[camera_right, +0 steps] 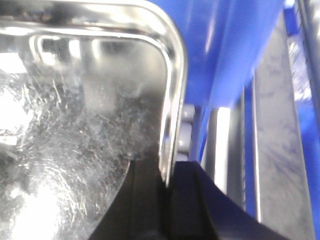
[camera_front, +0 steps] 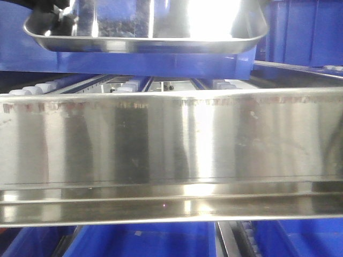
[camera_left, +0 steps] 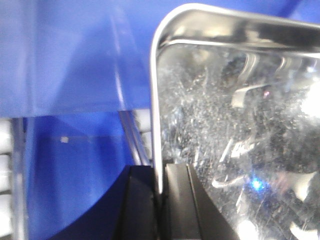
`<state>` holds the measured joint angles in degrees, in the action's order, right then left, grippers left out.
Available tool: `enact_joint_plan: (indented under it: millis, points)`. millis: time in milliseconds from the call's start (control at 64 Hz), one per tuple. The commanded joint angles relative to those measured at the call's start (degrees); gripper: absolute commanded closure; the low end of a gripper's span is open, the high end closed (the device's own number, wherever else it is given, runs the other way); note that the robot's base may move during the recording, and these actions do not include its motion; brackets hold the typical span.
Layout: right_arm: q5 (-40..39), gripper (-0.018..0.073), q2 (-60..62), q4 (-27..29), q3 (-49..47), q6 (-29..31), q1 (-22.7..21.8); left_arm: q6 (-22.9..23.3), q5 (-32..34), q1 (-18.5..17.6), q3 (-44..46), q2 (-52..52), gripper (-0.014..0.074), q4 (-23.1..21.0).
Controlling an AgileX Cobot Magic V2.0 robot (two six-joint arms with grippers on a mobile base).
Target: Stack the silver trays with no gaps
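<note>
Blue bins (camera_front: 300, 32) behind a steel shelf rail (camera_front: 171, 144) | we've got one tray (camera_front: 144, 45) up above the rail | left pincer (camera_left: 160, 200) and right pincer (camera_right: 167, 190) each clamped on its rim | step: carrying | next, we reckon: keep it level and seat it flush on its partner, unseen here

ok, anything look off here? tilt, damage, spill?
Nothing stands out. The silver tray hangs roughly level, with the left gripper and right gripper each clamped on a side rim. Its inside is heavily scratched, which looks like wear rather than damage. No spill visible.
</note>
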<state>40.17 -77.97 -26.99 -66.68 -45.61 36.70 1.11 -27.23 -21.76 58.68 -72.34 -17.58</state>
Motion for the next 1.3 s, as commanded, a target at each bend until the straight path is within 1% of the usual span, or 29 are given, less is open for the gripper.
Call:
enact_joint_plan:
  millis: [0,31,62,109,188,203,219,234,297,312,359,406,547,688,1016,1281]
  points:
    - [1.47,0.0636,0.57,-7.61,-0.04,-4.64,1.77,1.21,2.18,-1.64,1.44,1.23,0.0615,0.79]
    - [1.72,0.0636,0.57,-8.80,-0.04,-5.84,2.25,1.94,2.46,-2.38,1.71,1.23,0.0615,1.99]
    - [2.03,0.0636,0.57,-9.33,-0.04,-6.47,2.53,3.78,2.70,-3.31,2.15,1.23,0.0615,3.59]
    - [2.03,0.0636,0.57,-9.44,-0.04,-6.92,2.95,6.32,3.01,-4.96,2.65,1.23,0.0615,7.05]
    - [1.80,0.0636,0.57,-9.44,-0.04,-6.90,3.07,14.63,2.97,-8.40,3.97,1.23,0.0615,16.28]
    - [1.80,0.0636,0.57,-9.44,-0.04,-6.90,3.07,16.40,2.80,-9.05,4.19,1.23,0.0615,19.61]
    - [1.80,0.0636,0.57,-9.44,-0.04,-6.90,3.07,18.21,2.61,-9.67,4.40,1.23,0.0615,21.78]
    - [1.80,0.0636,0.57,-9.44,-0.04,-6.90,3.07,20.07,2.59,-9.96,4.58,1.23,0.0615,22.86]
    - [1.80,0.0636,0.57,-9.44,-0.04,-6.90,3.07,27.60,1.33,-12.19,5.19,1.23,0.0615,32.46]
    - [1.80,0.0636,0.57,-9.44,-0.04,-6.90,3.07,29.41,1.17,-12.38,5.30,1.23,0.0615,33.38]
    - [1.82,0.0636,0.57,-9.44,-0.28,-6.93,3.07,33.75,0.27,-13.55,5.40,1.23,0.0615,38.62]
    - [1.82,0.0636,0.57,-9.22,-0.77,-6.93,3.07,36.90,-0.30,-14.21,5.40,1.23,0.0615,40.84]
    - [1.82,0.0636,0.57,-8.86,-2.58,-6.93,3.07,37.18,-0.79,-15.52,5.40,1.23,0.0615,40.77]
    - [1.81,0.0636,0.57,-8.71,-4.58,-6.93,3.07,37.30,1.30,-16.14,5.40,1.23,0.0615,40.08]
    - [0.42,0.0636,0.57,-8.49,-4.77,-6.93,3.07,37.30,7.50,-16.12,5.40,1.23,0.0615,39.84]
    - [-0.41,0.0636,0.57,-8.49,-4.77,-6.93,3.12,37.30,9.01,-16.12,5.40,1.23,0.0615,39.84]
